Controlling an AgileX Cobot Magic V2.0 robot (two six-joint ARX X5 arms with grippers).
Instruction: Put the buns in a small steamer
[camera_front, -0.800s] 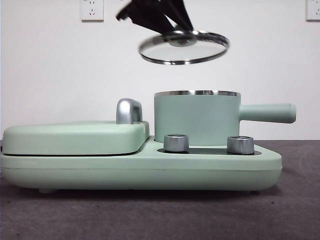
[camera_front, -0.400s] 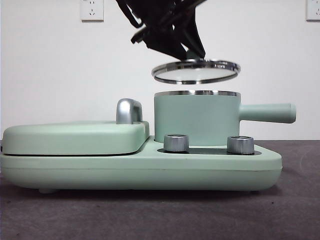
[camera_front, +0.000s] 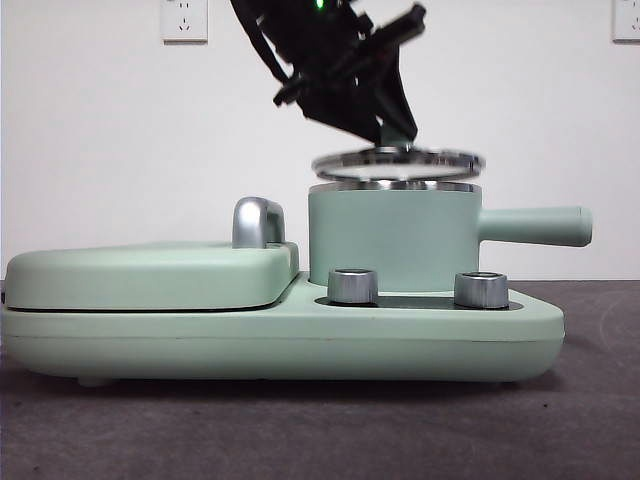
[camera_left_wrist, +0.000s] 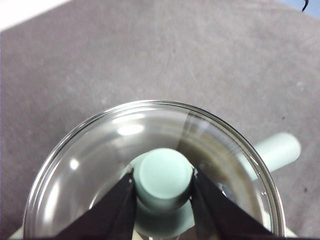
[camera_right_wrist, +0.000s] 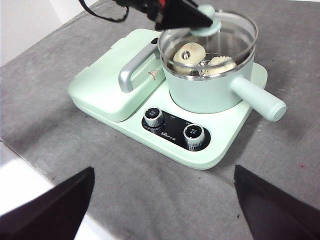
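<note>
Glass catches the light just above the small steamer (camera_front: 393, 236): its lid (camera_front: 397, 160) hangs a sliver over the steel rim, slightly off level, not yet seated. The left gripper (camera_left_wrist: 163, 181) has both jaws clamped on the lid's green knob (camera_left_wrist: 164, 176). Both buns (camera_right_wrist: 189, 53) already lie inside the pot, side by side, seen through the glass from the right wrist view. The steamer sits at the right end of the mint-green cooker base (camera_front: 280, 340), behind two dials (camera_right_wrist: 154, 117), its handle (camera_front: 535, 226) pointing past the base's right edge.

The right gripper (camera_right_wrist: 162, 200) waits spread wide, well back from the cooker's front edge.

The risk is a crooked landing: if the lid comes down tilted or off-centre, one edge could ride on the rim and slide off once released.
</note>
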